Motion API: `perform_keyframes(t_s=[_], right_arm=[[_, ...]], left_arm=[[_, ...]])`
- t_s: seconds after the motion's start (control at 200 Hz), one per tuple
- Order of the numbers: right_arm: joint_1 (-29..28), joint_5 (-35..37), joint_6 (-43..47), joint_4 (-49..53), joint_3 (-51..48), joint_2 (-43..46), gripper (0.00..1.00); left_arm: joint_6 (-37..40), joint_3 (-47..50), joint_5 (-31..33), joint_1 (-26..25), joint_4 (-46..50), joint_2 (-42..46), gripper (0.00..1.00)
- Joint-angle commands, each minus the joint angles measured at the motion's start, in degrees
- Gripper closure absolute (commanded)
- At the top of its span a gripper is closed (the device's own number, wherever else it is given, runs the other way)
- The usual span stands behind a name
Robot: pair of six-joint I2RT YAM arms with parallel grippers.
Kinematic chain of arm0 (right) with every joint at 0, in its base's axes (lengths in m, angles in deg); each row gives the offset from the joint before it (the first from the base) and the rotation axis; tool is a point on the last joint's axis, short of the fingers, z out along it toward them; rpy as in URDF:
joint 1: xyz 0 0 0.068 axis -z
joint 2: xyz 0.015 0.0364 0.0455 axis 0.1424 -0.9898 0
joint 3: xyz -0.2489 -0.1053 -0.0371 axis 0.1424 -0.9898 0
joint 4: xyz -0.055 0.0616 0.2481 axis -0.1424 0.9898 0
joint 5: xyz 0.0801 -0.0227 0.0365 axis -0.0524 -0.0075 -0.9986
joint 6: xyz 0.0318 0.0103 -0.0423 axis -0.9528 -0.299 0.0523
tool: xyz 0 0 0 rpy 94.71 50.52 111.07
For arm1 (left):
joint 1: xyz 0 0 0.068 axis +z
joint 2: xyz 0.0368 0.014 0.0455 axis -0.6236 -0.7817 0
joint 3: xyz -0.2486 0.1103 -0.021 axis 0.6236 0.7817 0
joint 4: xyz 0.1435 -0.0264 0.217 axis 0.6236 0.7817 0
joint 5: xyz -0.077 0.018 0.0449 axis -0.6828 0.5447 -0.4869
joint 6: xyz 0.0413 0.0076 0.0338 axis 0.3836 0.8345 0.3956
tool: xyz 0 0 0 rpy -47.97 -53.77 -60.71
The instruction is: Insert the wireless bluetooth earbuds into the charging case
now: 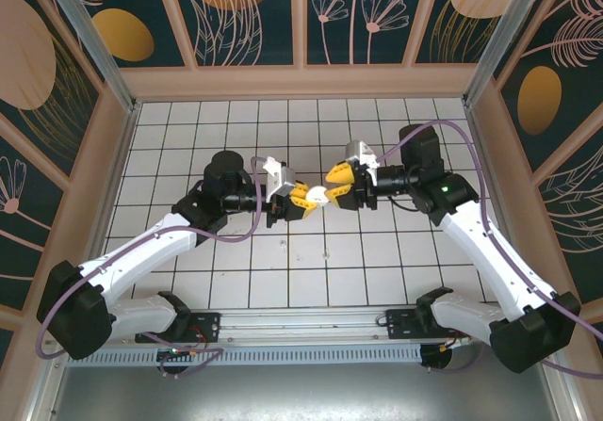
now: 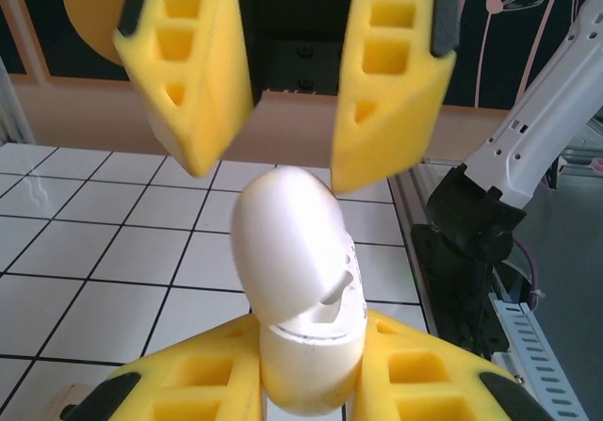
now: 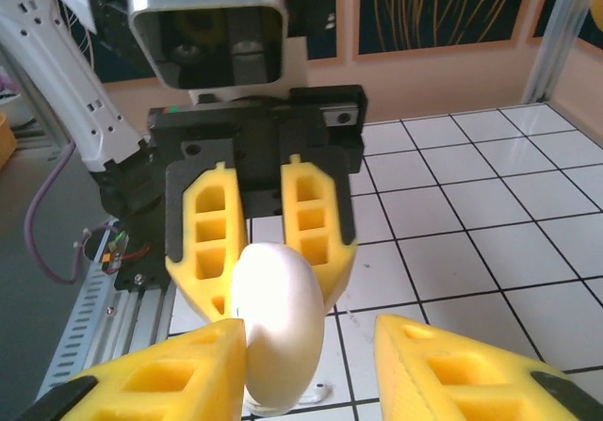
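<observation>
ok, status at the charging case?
Left end effector shut on charging case, held mid-air. Right end effector open, its tips flanking the case's free end. No obstruction seen.

No text, label, brand or no. is readable: wall panels (image 1: 245, 16) carry plant drawings, worktop (image 1: 283, 270) a plain grid.

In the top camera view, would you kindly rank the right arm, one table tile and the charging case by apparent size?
Largest: right arm
Then: table tile
Smallest: charging case, even raised nearer the camera
</observation>
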Motion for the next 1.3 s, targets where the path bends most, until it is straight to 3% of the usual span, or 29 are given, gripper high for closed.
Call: perform_keyframes(t_s=[0.0, 0.49, 0.786, 1.026, 1.296], right_arm=[[1.2, 0.6, -3.3, -3.3, 0.6, -0.9, 0.60], [2.6, 2.1, -6.7, -3.6, 0.3, -1.0, 0.55], [2.8, 4.1, -13.0, -8.2, -2.9, 1.3, 0.47], [2.7, 6.4, -18.1, -7.8, -3.1, 1.9, 0.48], [2.6, 25.0, -34.7, -6.7, -5.2, 5.2, 0.48]], left_arm=[[0.9, -0.2, -2.1, -0.1, -0.3, 0.8, 0.79], [-3.1, 2.5, -0.6, -0.1, -5.6, 0.6, 0.79], [-6.6, 5.0, 2.1, 0.0, -9.3, -1.2, 0.79], [-11.2, 10.7, 4.2, 0.3, -18.4, -1.7, 0.80], [-17.9, 16.8, 5.7, 3.8, -26.4, -0.2, 0.81]])
